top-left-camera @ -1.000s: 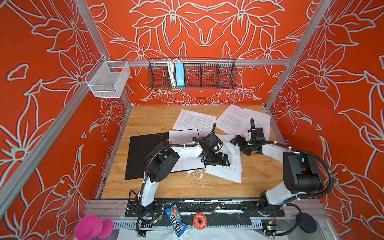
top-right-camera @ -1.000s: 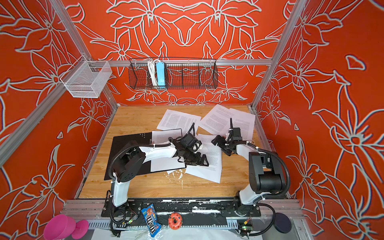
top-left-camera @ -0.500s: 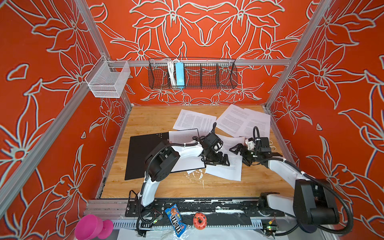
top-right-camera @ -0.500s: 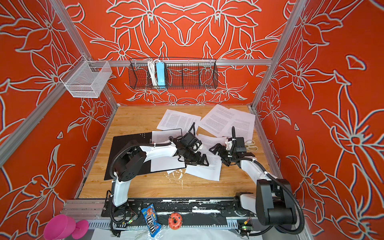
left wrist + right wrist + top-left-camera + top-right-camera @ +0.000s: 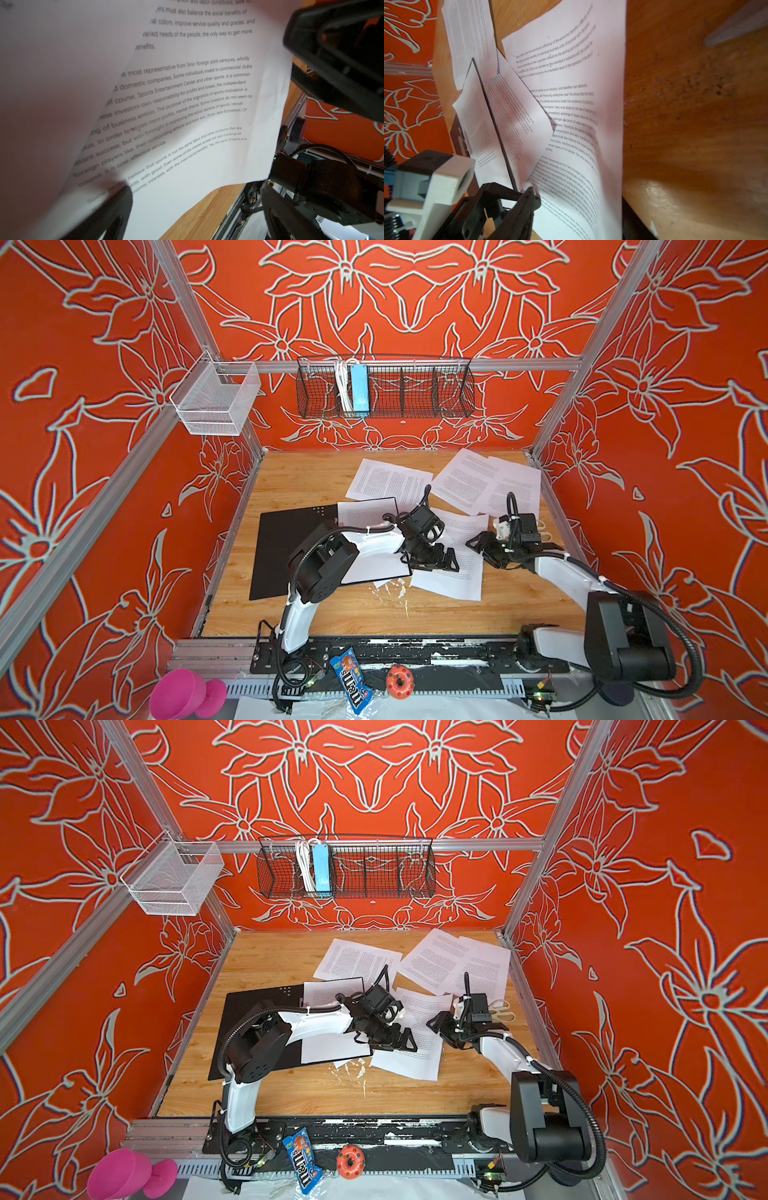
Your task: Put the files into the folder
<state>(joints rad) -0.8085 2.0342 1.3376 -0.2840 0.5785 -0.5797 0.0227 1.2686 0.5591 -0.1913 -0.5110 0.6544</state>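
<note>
The folder (image 5: 286,551) (image 5: 249,1019) lies open on the left of the table, black inside up, with a printed sheet (image 5: 365,512) on its right half. Another of the files (image 5: 457,585) (image 5: 415,1060) lies in the middle, overlapping the folder's right edge. My left gripper (image 5: 434,564) (image 5: 390,1042) (image 5: 195,216) stands open over this sheet's left part. My right gripper (image 5: 482,549) (image 5: 440,1027) (image 5: 579,214) sits at the sheet's right edge. That edge (image 5: 612,166) curls up between its fingers, which still stand apart. Three more files (image 5: 386,481) (image 5: 469,481) (image 5: 515,489) lie at the back.
White-handled scissors (image 5: 500,1011) lie by the right wall, just behind my right gripper. A black wire basket (image 5: 386,389) hangs on the back rail and a white mesh basket (image 5: 216,402) on the left rail. White scuffs (image 5: 390,589) mark the wood in front of the folder.
My right arm has come forward from the back sheets to the middle sheet's right edge, and its jaws have narrowed round that edge. The left arm has stayed put.
</note>
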